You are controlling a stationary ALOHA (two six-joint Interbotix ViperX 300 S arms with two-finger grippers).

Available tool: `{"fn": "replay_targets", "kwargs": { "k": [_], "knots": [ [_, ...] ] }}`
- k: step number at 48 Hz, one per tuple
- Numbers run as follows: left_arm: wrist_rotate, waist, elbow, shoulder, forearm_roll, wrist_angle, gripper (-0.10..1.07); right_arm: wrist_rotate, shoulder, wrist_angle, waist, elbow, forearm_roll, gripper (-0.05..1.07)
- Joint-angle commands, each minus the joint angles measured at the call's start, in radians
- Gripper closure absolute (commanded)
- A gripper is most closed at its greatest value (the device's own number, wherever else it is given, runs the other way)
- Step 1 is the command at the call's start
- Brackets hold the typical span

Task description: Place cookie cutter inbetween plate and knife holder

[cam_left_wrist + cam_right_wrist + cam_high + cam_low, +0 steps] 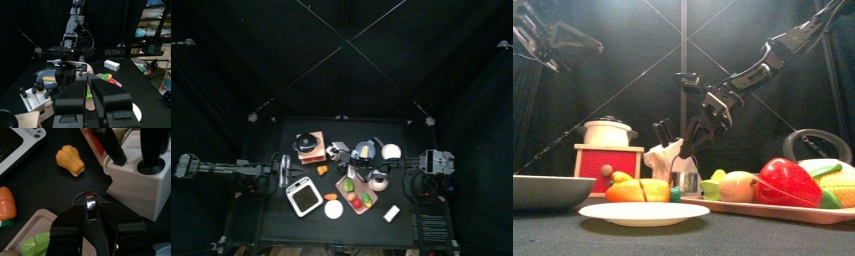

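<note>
right claw (91, 214) around cookie cutter (90, 201)

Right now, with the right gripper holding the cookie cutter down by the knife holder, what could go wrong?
1. The right gripper holds the metal cookie cutter only by its strap handle, so it might slip or tip on release.
2. The knife holder sits right beside the jaws; opening or lifting could bump it or its knife handles.
3. The orange toy lies close by and could get nudged.
</note>
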Motion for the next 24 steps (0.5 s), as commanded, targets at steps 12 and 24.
{"fn": "replay_targets", "kwargs": {
  "k": [12, 24],
  "knots": [
    [0.002, 0.002, -0.012, 0.002, 0.002, -0.009, 0.45, 0.000, -0.009, -0.002, 0.002, -0.026, 0.005, 0.19],
    [0.002, 0.002, -0.012, 0.002, 0.002, -0.008, 0.45, 0.002, -0.025, -0.002, 0.021, -0.032, 0.005, 0.18]
  ]
}}
